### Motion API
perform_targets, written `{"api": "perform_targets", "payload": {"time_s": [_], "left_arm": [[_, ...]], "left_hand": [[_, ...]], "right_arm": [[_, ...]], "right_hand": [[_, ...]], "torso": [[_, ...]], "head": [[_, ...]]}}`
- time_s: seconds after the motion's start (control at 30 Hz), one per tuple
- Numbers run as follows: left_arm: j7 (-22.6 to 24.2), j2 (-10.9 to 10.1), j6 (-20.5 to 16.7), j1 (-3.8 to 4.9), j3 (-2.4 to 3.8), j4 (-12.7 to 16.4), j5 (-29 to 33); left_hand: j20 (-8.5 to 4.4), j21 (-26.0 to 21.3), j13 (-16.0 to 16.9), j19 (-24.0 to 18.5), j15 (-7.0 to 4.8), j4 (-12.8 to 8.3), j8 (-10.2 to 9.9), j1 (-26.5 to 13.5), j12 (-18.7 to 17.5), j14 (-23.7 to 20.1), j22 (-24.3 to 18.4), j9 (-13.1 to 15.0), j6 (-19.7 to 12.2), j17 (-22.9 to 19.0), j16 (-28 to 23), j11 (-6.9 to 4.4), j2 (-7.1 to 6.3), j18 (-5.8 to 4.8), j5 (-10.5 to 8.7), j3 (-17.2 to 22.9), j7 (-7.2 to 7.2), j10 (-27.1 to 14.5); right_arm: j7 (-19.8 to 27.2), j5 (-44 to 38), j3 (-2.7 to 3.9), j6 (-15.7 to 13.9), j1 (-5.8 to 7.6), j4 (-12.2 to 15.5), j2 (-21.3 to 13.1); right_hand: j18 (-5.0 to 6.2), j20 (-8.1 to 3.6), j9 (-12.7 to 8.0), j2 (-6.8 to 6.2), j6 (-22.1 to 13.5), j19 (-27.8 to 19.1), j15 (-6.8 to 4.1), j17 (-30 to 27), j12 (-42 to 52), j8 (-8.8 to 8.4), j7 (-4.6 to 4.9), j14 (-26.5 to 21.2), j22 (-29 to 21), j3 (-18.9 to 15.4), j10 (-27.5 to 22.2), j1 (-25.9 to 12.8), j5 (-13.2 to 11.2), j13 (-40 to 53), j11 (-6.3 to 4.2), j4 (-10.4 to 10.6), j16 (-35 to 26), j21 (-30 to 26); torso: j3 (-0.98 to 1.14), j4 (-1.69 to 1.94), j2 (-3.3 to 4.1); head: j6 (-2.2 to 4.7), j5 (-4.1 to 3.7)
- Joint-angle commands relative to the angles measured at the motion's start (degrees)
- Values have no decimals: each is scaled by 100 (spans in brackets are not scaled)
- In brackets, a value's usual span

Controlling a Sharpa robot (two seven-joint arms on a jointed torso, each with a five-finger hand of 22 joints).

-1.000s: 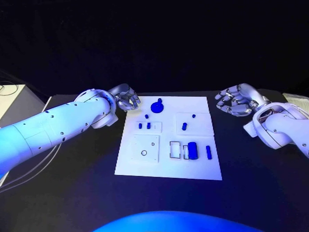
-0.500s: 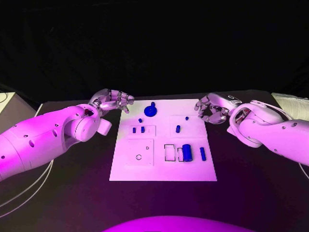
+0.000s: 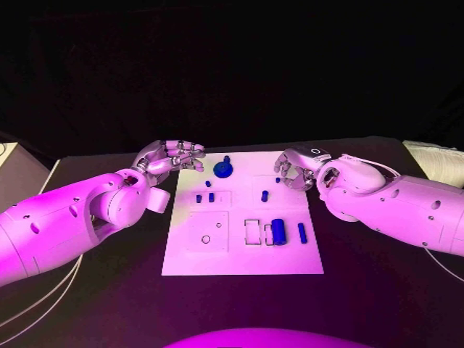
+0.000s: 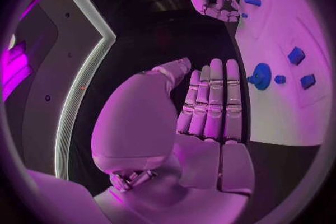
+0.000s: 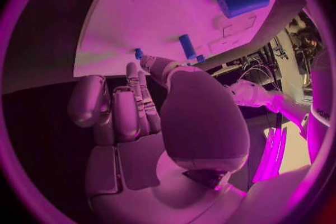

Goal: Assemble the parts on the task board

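occupied near board half (image 3: 243, 257), upright knob (image 3: 224, 170) blocking far end

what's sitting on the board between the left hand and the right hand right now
In the head view, the round blue part at the far edge of the task board lies between the left hand and the right hand; the rest there is bare white board.

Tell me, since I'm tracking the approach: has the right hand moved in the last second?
Yes. The right hand has come inward from beside the task board to over its far right edge.
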Motion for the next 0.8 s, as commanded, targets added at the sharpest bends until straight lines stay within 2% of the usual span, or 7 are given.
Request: {"api": "perform_targets", "payload": {"time_s": [0.03, 0.23, 0.43, 0.57, 0.73, 0.8], "left_arm": [[277, -18, 104, -9, 10, 51, 183], [304, -60, 30, -17, 11, 93, 185], [316, -84, 5, -19, 14, 119, 185], [326, -102, 50, -19, 17, 142, 185], [333, -117, 81, -19, 19, 152, 185], [335, -119, 81, -19, 19, 152, 185]], "left_hand": [[9, -31, -1, 42, -5, -20, -34, 48, -48, 49, -12, -7, 21, 16, -52, 1, -9, 10, -21, 16, 8, 54], [28, -109, -2, 28, 44, -29, -92, 44, -212, 25, -46, -21, 4, 55, -204, 60, -11, -5, -10, -18, 63, -35], [37, -151, 6, 2, 65, -81, -119, 119, -273, -24, -57, -27, 9, 81, -294, 80, 48, -9, 16, 10, 86, -62], [45, -166, 7, -13, 85, -96, -160, 118, -313, -37, -53, -41, -29, 103, -338, 109, 52, -15, 11, -4, 127, -91], [47, -169, 9, -15, 91, -103, -172, 122, -319, -41, -52, -45, -43, 110, -349, 117, 54, -16, 9, -9, 138, -99], [48, -171, 9, -16, 93, -104, -174, 121, -321, -44, -52, -45, -43, 112, -353, 120, 54, -16, 7, -11, 141, -102]], "right_arm": [[-380, -441, -5, 58, -7, -119, 89], [-420, -456, -26, 247, -28, -231, 218], [-398, -387, -36, 489, -96, -189, 249], [-376, -370, -37, 541, -134, -177, 258], [-352, -363, -37, 547, -166, -189, 269], [-339, -362, -37, 529, -177, -201, 282]], "right_hand": [[-90, -4, -13, -55, 41, 48, 17, 18, -39, -19, 5, 201, 30, 42, 12, -28, 33, -16, 29, 7, 29, 46], [-80, 1, -44, -107, 59, 34, 34, 39, -109, -15, 1, 208, 19, 66, -41, -109, -21, -72, 45, 47, 61, 12], [-77, 12, -73, -131, 80, 19, 39, 44, -151, 0, -35, 203, 25, 67, -161, -163, -77, -129, 48, 72, 75, -1], [-82, 9, -75, -129, 117, 29, 41, 119, -152, 19, -46, 222, 56, 72, -195, -149, -83, -143, 43, 59, 146, 40], [-79, 3, -70, -105, 210, 27, 28, 113, -131, 67, -74, 225, 63, 87, -189, -130, -78, -152, 21, 43, 152, 38], [-71, 0, -71, -95, 233, 13, 22, 86, -124, 78, -81, 216, 41, 92, -180, -129, -78, -154, 15, 42, 130, -1]], "torso": [[-2, 6, 10], [-3, 3, 19], [-1, 3, 18], [-6, -5, 16], [-4, 14, 9], [-2, 11, 8]], "head": [[5, -31], [-22, -27], [-58, -14], [-75, -12], [-84, -8], [-84, -1]]}}
